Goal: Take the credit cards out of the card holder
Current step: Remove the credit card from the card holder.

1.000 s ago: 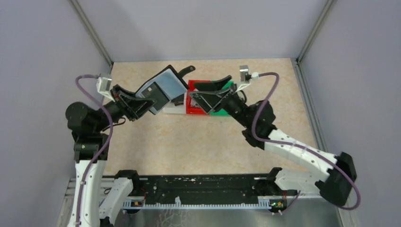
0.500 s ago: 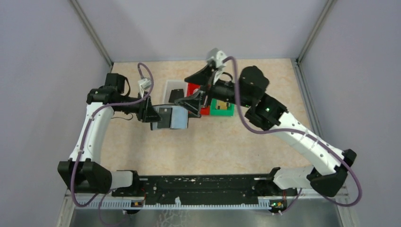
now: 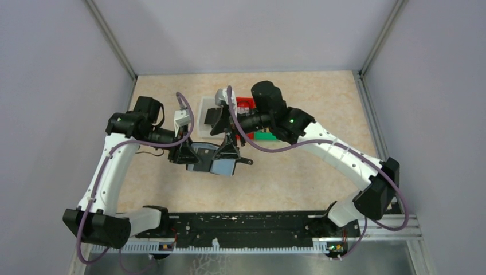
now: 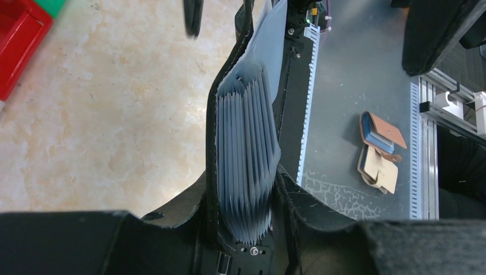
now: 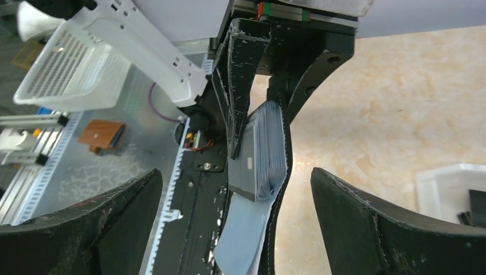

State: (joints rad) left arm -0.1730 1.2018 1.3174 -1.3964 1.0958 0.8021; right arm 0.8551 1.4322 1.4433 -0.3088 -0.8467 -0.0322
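Past the dark rail (image 3: 246, 226) at the near edge, the card holder (image 3: 213, 163) hangs over the middle-left of the tabletop (image 3: 286, 183), seemingly clear of it. The left hand (image 3: 184, 154) grips it from the left, clamped on the black cover near the spine. The holder is open, and its blue-grey plastic sleeves (image 4: 245, 154) fan out like a concertina, with one long flap trailing loose.

The right hand (image 3: 228, 150) is just beside the holder on its right; in the wrist view its fingers (image 5: 86, 229) are spread wide, hold nothing, and frame the fanned stack without touching it.

No credit cards can be told apart inside the sleeves; a dark panel shows at the near face of the stack, but whether it is a card is unclear.

By my judgement the holder is light and limp: a soft cover that bends, and thin slick sleeves that will buckle or slide if pinched. The cards should be stiff, thin and smooth, so they are likely to slip. The best hold is a fingertip pinch across the two faces of a card's exposed edge at the sleeve mouth, pulling straight along the sleeve while the left hand braces the spine.

Farther off stand the white bin (image 3: 204, 107), the red bin (image 3: 247, 103) and the green bin (image 3: 265, 136), side by side.
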